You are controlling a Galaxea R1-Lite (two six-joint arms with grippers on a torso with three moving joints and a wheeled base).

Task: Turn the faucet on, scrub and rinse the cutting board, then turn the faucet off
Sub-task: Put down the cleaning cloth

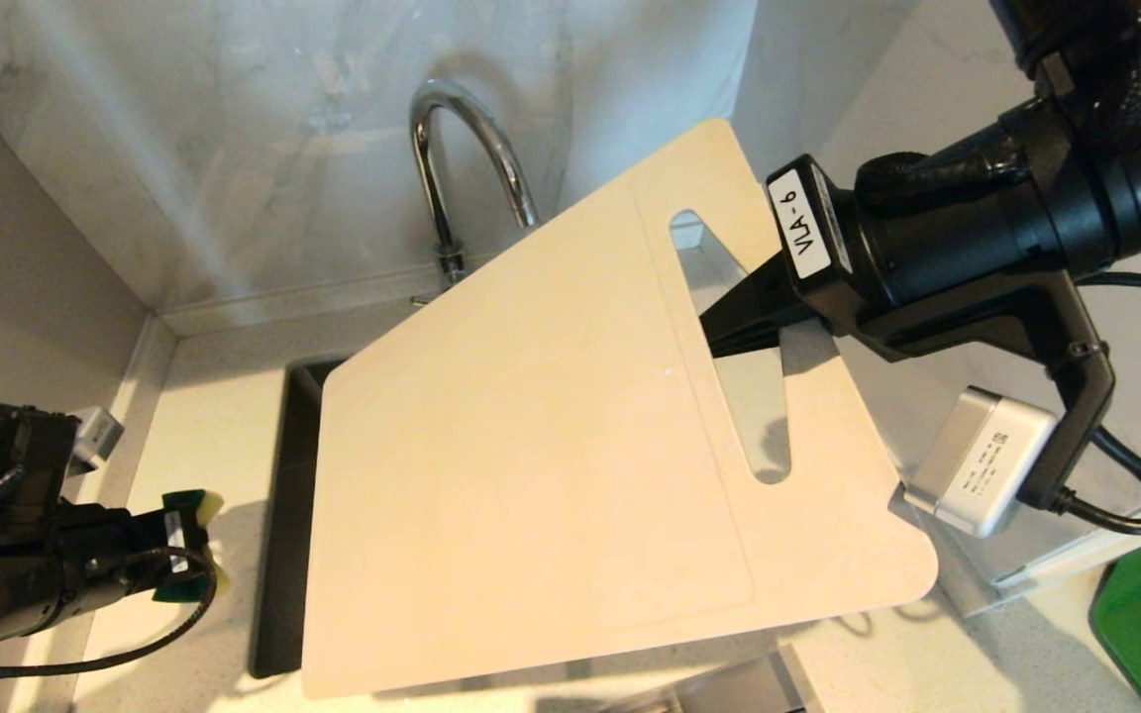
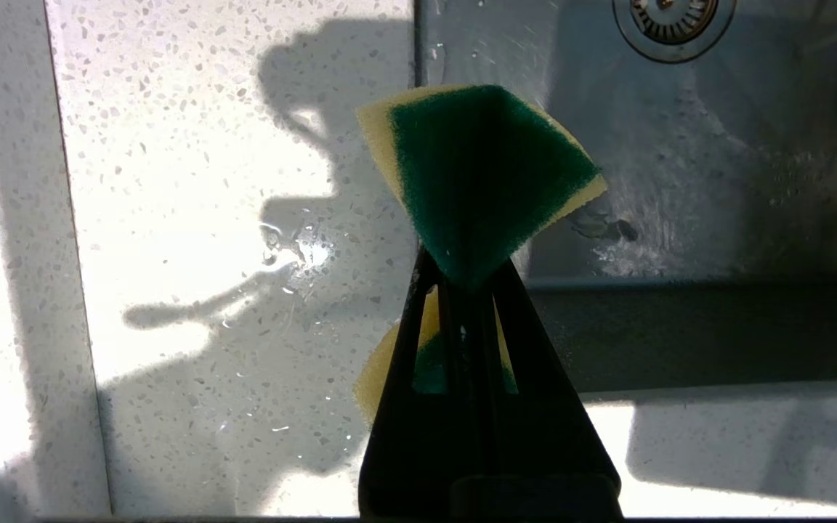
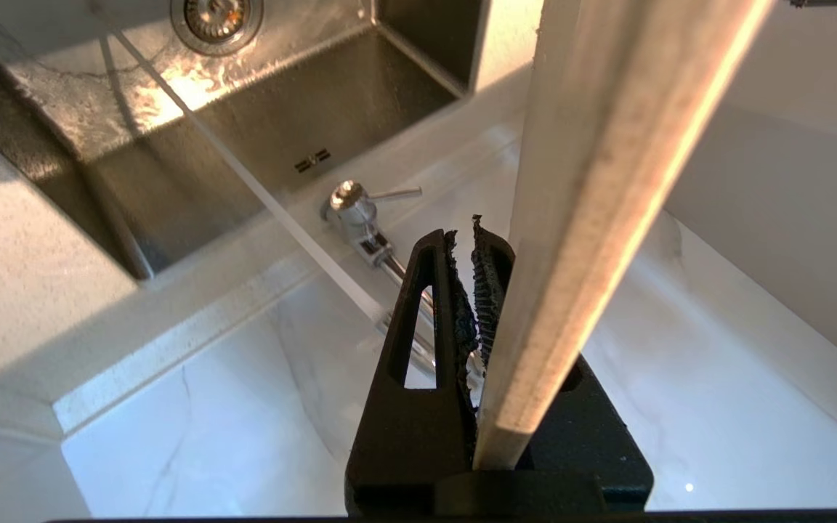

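Board (image 1: 531,465) hangs tilted over the sink (image 1: 278,515), its long axis running from the near-left corner up to the far right, where the handle hole sits. Right hand (image 1: 739,312) is clamped on the strip beside that hole, one finger through it, holding the board up in front of the faucet (image 1: 462,158). A thin stream of water appears to fall into the sink behind the board. Left hand (image 1: 184,545) hovers above the bench (image 1: 194,436) at the sink's left edge, closed on a green-and-yellow sponge (image 2: 476,181). The board's face lies just right of that sponge, so scrubbing falls to the left arm.
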